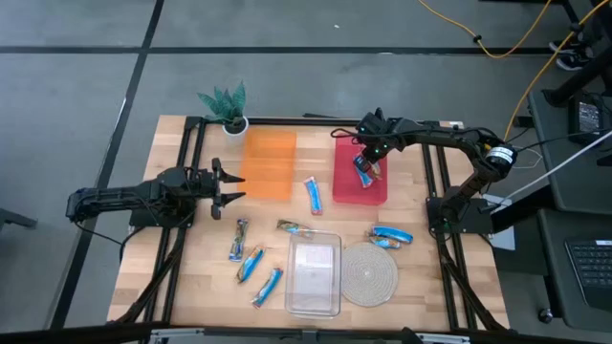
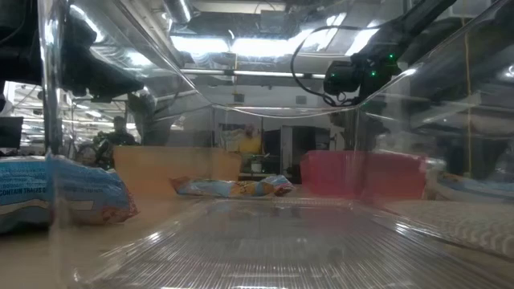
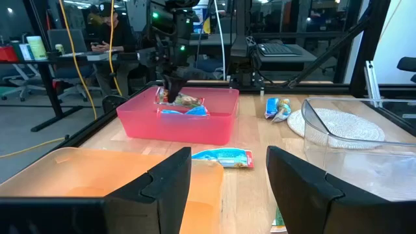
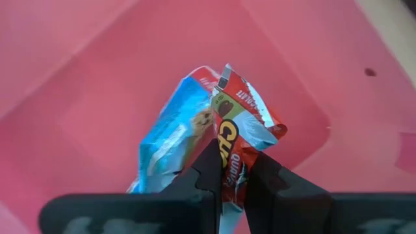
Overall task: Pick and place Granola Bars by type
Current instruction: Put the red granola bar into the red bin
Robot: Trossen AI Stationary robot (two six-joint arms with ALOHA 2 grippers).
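The fingers of the right gripper [image 4: 233, 170] are clamped on a red-wrapped granola bar [image 4: 242, 146], holding it low over the inside of the red tray [image 1: 346, 186]. A blue-wrapped bar [image 4: 174, 140] lies just beside the held one, touching it; whether it rests on the tray floor or hangs with the red bar cannot be told. In the high view the right gripper [image 1: 367, 162] sits above the tray's middle, and in the left wrist view it [image 3: 172, 90] shows at the far tray with the wrappers at its tip.

The left gripper [image 1: 232, 184] waits at the near-left edge of the orange tray [image 1: 268, 153], its fingers [image 3: 162, 185] apart and holding nothing.

The other bars lie loose on the wooden tabletop [image 1: 191, 268]. One blue bar [image 1: 313, 195] lies between the orange and red trays. A brownish bar [image 1: 295, 227] lies just above the clear tray [image 1: 315, 275]. Three more lie left of the clear tray: a darker one [image 1: 238, 240], and two blue ones [image 1: 251, 264] and [image 1: 269, 286]. Another blue bar [image 1: 391, 236] lies beside the round woven mat [image 1: 370, 274], at its upper right edge. A small potted plant [image 1: 228, 107] stands at the tabletop's far corner, left of the orange tray.
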